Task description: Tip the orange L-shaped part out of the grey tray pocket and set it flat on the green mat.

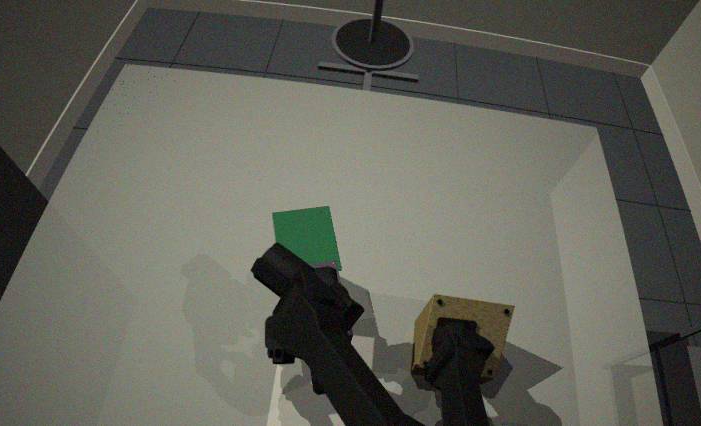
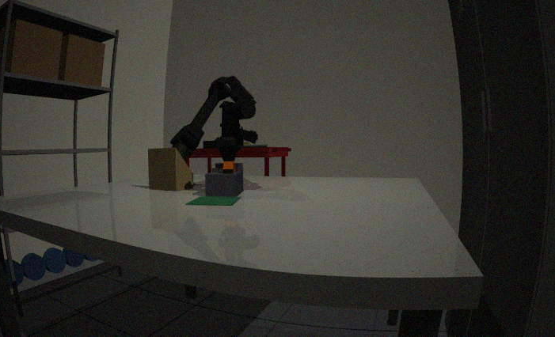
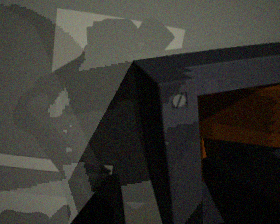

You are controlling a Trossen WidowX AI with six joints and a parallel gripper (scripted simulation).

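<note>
The orange part (image 2: 228, 166) (image 3: 241, 132) has one end raised above the near wall of the grey tray (image 2: 225, 185) (image 3: 183, 140) in the exterior view. The wrist view shows its dim orange surface inside the rim. My gripper (image 2: 229, 157) (image 3: 161, 175) points down over the tray, behind the raised end, with its fingers partly apart and nothing seen pinched between them. The part's other end and any fingertip contact are hidden. The green mat (image 1: 305, 232) (image 2: 213, 201) lies flat beside the tray, with nothing on it. In the top view the arm covers most of the tray.
A wooden block (image 1: 424, 330) (image 2: 161, 169) stands to one side of the tray, by the lower end of the arm. The white table (image 1: 421, 174) (image 2: 333, 234) carries the tray, mat and block. A red table (image 2: 279, 151) stands behind it, and a shelf rack (image 2: 57, 85) is at the left.
</note>
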